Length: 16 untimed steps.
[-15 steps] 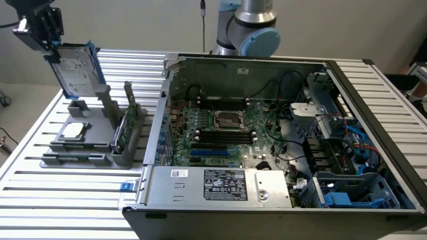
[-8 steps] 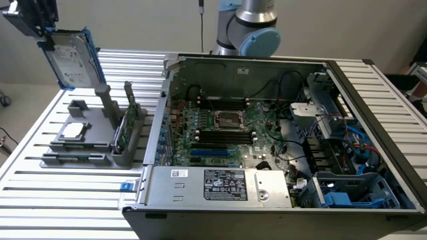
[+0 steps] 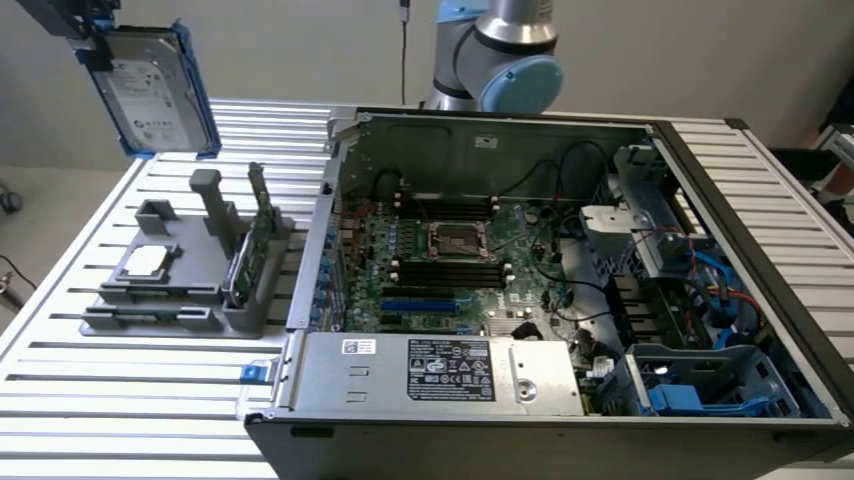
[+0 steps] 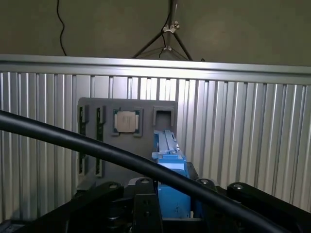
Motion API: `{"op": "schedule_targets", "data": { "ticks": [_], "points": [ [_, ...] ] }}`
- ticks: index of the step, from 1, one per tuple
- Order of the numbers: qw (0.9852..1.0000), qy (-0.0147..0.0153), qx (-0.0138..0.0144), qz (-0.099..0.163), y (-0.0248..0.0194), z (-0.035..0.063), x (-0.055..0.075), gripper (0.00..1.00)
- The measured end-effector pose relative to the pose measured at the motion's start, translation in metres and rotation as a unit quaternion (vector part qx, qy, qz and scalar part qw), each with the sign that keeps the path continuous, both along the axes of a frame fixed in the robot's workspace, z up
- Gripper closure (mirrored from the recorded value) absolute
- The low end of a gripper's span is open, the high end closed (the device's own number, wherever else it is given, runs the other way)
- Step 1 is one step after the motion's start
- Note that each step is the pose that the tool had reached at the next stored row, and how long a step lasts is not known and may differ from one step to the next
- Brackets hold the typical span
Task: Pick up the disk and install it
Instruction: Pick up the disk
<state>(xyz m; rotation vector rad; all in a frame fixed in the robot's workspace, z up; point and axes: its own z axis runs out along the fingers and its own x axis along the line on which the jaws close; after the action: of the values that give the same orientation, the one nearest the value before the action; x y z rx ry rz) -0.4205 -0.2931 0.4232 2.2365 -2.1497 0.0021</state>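
Note:
The disk (image 3: 150,92), a silver-grey drive with a white label in a blue carrier, hangs upright in the air at the exterior view's upper left. It is high above the grey parts holder (image 3: 180,300). My gripper (image 3: 99,42) is shut on the disk's top end. In the wrist view the blue carrier edge (image 4: 168,154) sticks out between my black fingers (image 4: 144,204), with the parts holder (image 4: 127,138) far below it.
The holder carries a small square silver chip (image 3: 147,262) and an upright green circuit card (image 3: 256,245). The open computer case (image 3: 534,270) fills the exterior view's right, with a blue-lined bay (image 3: 707,385) at its near corner. All rest on a ribbed aluminium table (image 3: 120,420).

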Motion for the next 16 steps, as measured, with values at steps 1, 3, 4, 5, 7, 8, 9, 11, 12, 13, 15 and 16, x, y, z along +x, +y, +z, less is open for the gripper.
{"op": "schedule_targets", "data": {
  "ticks": [1,3,4,5,7,8,9,11,12,13,15,16],
  "points": [
    [1.0,0.0,0.0005,0.0,-0.0004,0.0044,0.004,0.67],
    [1.0,0.0001,0.0015,0.001,-0.0014,0.0134,0.012,0.67],
    [1.0,0.0,0.0021,0.001,-0.0019,0.0181,0.016,0.67],
    [1.0,0.0,0.0025,0.001,-0.0023,0.0226,0.02,0.67],
    [1.0,0.0,0.0035,0.001,-0.0033,0.0316,0.028,0.67],
    [1.0,0.0001,0.004,0.001,-0.0038,0.0363,0.032,0.67],
    [1.0,0.0,0.0044,0.002,-0.0044,0.0408,0.036,0.67],
    [1.0,0.0001,0.005,0.002,-0.0058,0.05,0.045,0.67],
    [1.0,0.0,0.0052,0.002,-0.0066,0.0546,0.05,0.67],
    [1.0,0.0002,0.0053,0.002,-0.0073,0.0592,0.054,0.67],
    [1.0,0.0003,0.0054,0.002,-0.009,0.0678,0.063,0.67],
    [1.0,0.0005,0.0054,0.002,-0.01,0.0725,0.068,0.67]
  ]
}}
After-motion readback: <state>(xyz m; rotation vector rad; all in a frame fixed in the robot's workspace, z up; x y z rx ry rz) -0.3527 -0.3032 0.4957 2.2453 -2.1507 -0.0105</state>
